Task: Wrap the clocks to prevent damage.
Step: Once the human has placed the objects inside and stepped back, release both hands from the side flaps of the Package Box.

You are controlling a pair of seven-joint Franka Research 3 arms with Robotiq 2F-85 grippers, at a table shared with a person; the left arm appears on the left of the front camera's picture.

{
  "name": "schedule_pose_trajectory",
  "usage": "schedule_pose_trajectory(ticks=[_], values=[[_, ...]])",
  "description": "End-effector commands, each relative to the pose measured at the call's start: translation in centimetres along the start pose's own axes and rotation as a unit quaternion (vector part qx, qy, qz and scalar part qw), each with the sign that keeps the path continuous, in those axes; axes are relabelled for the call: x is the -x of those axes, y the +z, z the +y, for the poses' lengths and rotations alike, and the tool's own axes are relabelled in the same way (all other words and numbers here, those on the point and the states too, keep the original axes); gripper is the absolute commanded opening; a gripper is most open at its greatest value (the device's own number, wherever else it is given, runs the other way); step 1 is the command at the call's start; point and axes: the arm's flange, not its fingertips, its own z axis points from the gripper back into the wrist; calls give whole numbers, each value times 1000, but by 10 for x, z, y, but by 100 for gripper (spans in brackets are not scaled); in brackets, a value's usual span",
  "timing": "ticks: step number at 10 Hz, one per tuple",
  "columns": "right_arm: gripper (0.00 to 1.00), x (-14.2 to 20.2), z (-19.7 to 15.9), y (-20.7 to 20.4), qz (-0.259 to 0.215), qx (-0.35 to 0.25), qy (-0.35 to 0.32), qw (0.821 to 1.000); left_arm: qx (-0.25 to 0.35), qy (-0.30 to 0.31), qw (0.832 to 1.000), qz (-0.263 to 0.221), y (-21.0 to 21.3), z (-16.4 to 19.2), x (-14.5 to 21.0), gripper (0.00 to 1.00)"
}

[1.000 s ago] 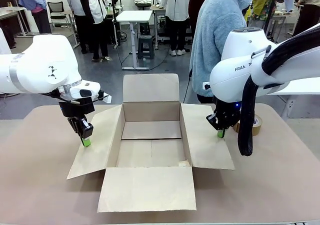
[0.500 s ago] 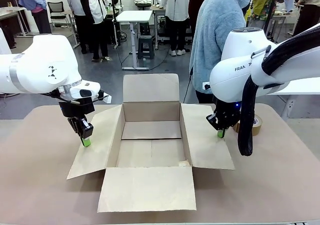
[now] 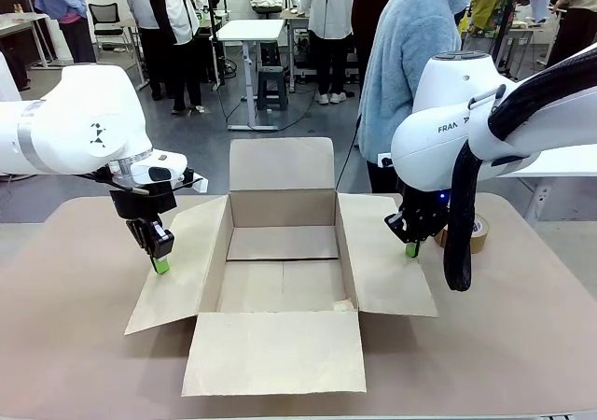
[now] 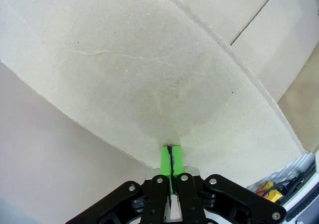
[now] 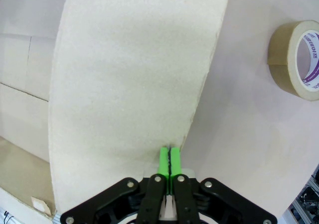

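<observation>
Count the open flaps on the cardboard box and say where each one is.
4. The far flap stands upright; the left flap and right flap slope outward to the table; the near flap lies flat on its near side. None looks hidden.

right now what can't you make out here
- Front view: brown tape roll mostly hidden behind the black hose of the right arm.
- Right wrist view: the roll's print cut off by the right edge.
- Front view: person's head cut by the top edge.
- Wrist views: whether left claw or right claw touches the cardboard box flaps.
</observation>
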Motion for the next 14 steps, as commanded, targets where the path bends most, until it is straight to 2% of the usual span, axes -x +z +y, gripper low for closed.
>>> schedule_pose_trajectory(ticks=[1,14], values=[[1,0,0,0,0,0,-11,1000,3,0,1000,-2,0,0,0,0],[1,0,0,0,0,0,-11,1000,3,0,1000,-2,0,0,0,0]])
